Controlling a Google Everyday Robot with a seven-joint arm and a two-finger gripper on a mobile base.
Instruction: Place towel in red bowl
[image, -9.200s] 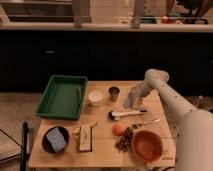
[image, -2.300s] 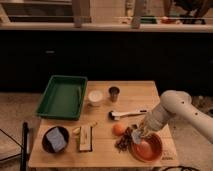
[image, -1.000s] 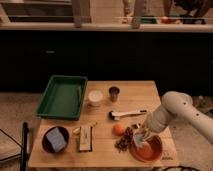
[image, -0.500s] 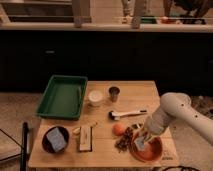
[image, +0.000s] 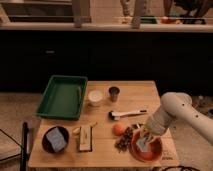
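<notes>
Since the earliest frame, arm swung from the tabletop's back right edge down to the front right corner; my claw (image: 145, 138) now sits low over the round red bowl (image: 146, 148). Light wooden tabletop (image: 135, 90) carries everything. Green rectangular plastic tray (image: 63, 96) at back left. Dark round bowl (image: 55, 139) with a blue-grey block, front left. Pale grey-blue towel (image: 143, 143) lies inside the red bowl, directly under my claw. Cannot tell whether claw grips or has let go. Orange fruit (image: 118, 129) just left of the red bowl.
</notes>
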